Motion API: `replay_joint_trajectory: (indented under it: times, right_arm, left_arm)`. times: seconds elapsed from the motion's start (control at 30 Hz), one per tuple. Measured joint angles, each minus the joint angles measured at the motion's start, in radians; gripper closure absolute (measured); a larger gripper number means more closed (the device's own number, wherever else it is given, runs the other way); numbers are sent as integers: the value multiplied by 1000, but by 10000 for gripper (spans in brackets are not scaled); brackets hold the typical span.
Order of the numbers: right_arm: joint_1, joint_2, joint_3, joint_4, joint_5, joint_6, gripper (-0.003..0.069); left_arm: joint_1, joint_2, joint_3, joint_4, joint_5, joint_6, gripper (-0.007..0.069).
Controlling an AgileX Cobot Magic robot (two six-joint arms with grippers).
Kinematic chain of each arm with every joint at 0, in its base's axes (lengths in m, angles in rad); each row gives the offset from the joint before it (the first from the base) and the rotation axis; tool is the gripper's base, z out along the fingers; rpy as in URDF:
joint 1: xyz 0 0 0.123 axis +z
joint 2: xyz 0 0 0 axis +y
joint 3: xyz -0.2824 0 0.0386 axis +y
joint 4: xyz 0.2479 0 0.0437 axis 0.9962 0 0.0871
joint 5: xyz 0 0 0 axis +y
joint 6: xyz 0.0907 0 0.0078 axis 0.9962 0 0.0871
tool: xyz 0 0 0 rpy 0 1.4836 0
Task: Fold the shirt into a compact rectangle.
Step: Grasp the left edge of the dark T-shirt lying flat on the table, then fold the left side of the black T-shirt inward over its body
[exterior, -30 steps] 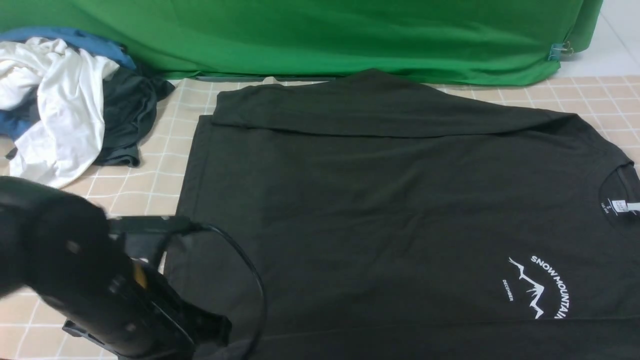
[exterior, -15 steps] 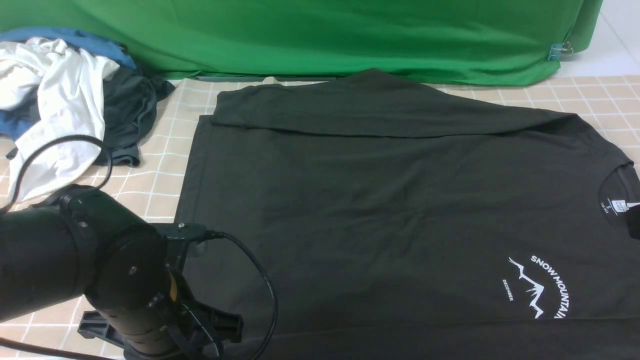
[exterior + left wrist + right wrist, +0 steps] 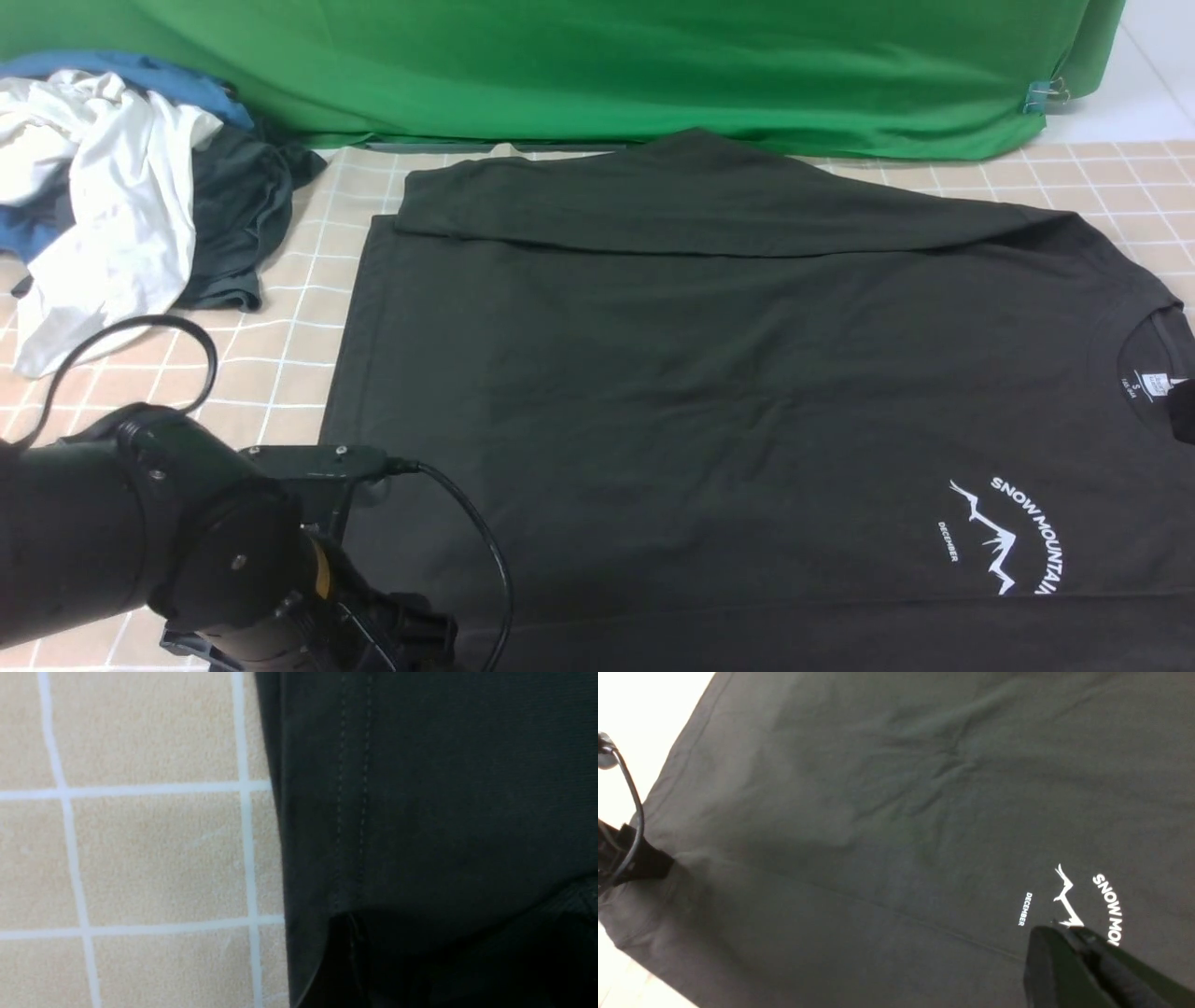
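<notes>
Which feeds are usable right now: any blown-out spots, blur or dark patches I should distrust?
Front view: even light, sharp; the print on the shirt reads clearly, though the dark left arm hides its near corner. Left wrist view: hem stitching crisp, one corner of the picture lost in dark shadow. Right wrist view: table blown out to white, picture soft, right gripper out of focus.

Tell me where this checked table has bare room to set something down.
Two bare patches: the checked strip between the clothes pile and the left edge of the shirt, and the far right corner between the green cloth and the shirt's shoulder. The shirt fills the middle; the left arm crowds the near left.
</notes>
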Motion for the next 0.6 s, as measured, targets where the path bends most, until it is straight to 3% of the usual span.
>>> replay_joint_trajectory:
  times: [0.13, 0.23, 0.33, 0.6]
  right_arm:
    - [0, 0, 0, 0, -1, 0, 609]
    - [0, 0, 0, 0, 0, 0, 608]
    - [0, 0, 0, 0, 0, 0, 606]
    - [0, 0, 0, 1, 0, 0, 599]
  left_arm:
    - [0, 0, 0, -29, 3, 8, 231]
    - [0, 0, 0, -100, 28, 82, 427]
    - [0, 0, 0, -148, 47, 152, 569]
    - [0, -31, -103, -73, 203, 161, 580]
